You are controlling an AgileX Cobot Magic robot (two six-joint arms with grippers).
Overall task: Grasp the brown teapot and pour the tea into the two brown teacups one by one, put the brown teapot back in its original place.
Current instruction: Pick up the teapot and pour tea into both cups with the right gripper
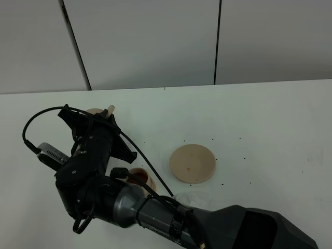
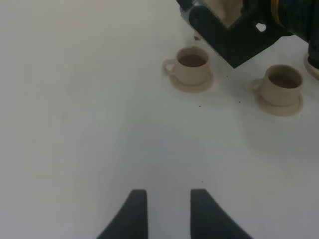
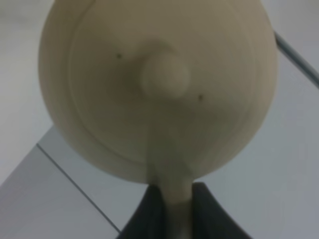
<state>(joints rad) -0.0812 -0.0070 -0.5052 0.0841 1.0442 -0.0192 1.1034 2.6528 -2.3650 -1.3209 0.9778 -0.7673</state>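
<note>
The brown teapot fills the right wrist view, lid and knob facing the camera. Its loop handle sits between the fingers of my right gripper, which is shut on it. In the high view only tan bits of the teapot show past the right gripper, held up at the left. Two brown teacups stand on small saucers, both with dark tea inside. One teacup shows beside the arm in the high view. The original place, a wide tan saucer, lies bare. My left gripper is open over bare table.
The right arm stretches from the lower right across to the left, with cables looping off its wrist. A white wall with dark seams closes the table's far edge. The right gripper's black body hangs just beyond the cups.
</note>
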